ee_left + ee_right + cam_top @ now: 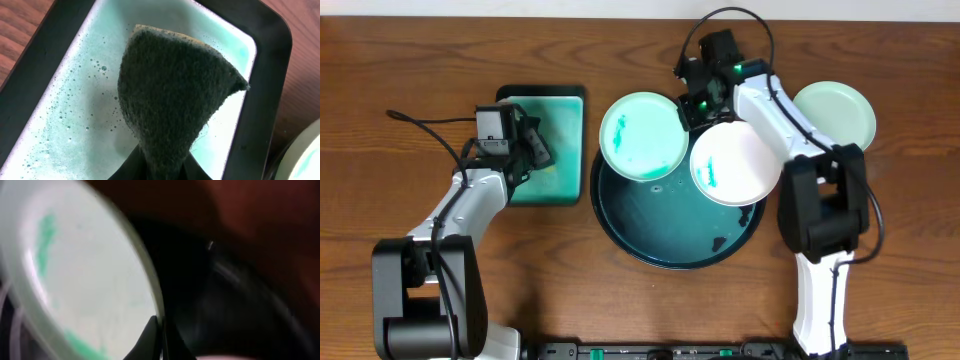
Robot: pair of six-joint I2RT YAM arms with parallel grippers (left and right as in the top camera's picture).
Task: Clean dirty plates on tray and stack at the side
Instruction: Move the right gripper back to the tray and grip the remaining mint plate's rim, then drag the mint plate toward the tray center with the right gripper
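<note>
The round black-rimmed tray point(665, 255) lies mid-table, wet teal inside. A mint-green plate point(642, 135) with a teal smear rests over its upper left rim. My right gripper point(692, 108) is shut on that plate's right edge; the right wrist view shows the plate point(85, 275) with its rim pinched in the gripper point(161, 325). A white plate point(735, 162) with a blue-teal smear sits on the tray's upper right. A clean mint plate point(835, 112) lies on the table at the right. My left gripper point(535, 150) is shut on a dark sponge point(175, 95).
A rectangular teal tray point(565, 100) with soapy water stands left of the round tray, and the sponge hangs over it point(60, 115). Bare wooden table lies along the front and far left. The right arm reaches over the white plate.
</note>
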